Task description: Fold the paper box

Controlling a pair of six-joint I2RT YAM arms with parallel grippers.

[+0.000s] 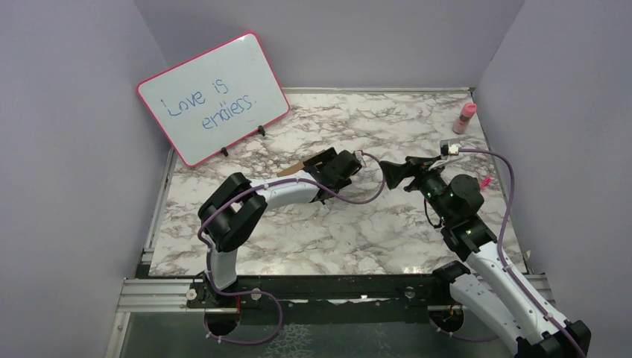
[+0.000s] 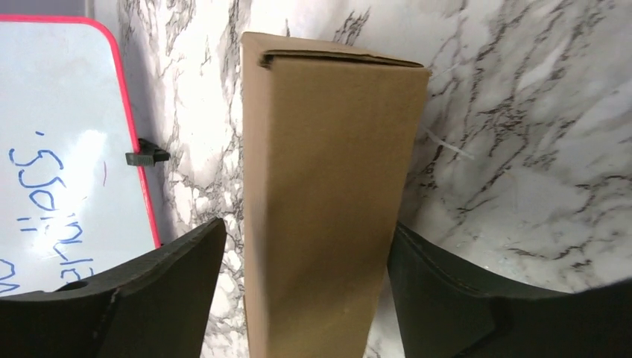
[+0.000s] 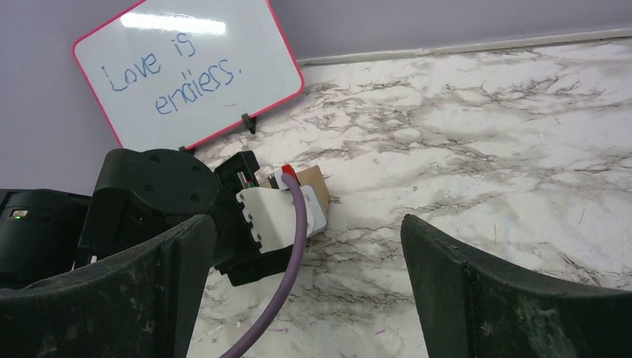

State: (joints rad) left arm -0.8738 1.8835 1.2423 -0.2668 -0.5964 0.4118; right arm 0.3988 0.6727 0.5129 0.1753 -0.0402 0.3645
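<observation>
The paper box (image 2: 328,194) is a plain brown carton, folded into a long rectangular shape with its far end flap tucked in. It lies on the marble table (image 1: 387,127), reaching away between the fingers of my left gripper (image 2: 307,227). The left finger (image 2: 171,276) stands apart from the box side and the right finger (image 2: 447,291) is close beside it, so the jaws are open around it. From above, the box (image 1: 302,164) pokes out past the left gripper (image 1: 322,165). My right gripper (image 1: 393,173) hovers open just right of it, empty (image 3: 307,224), with a corner of the box (image 3: 317,183) in view.
A pink-framed whiteboard (image 1: 212,97) leans at the back left, close to the box's far end. A pink bottle (image 1: 466,118) stands at the back right corner. A purple cable (image 3: 287,268) from the left wrist crosses between the right fingers. Grey walls enclose the table.
</observation>
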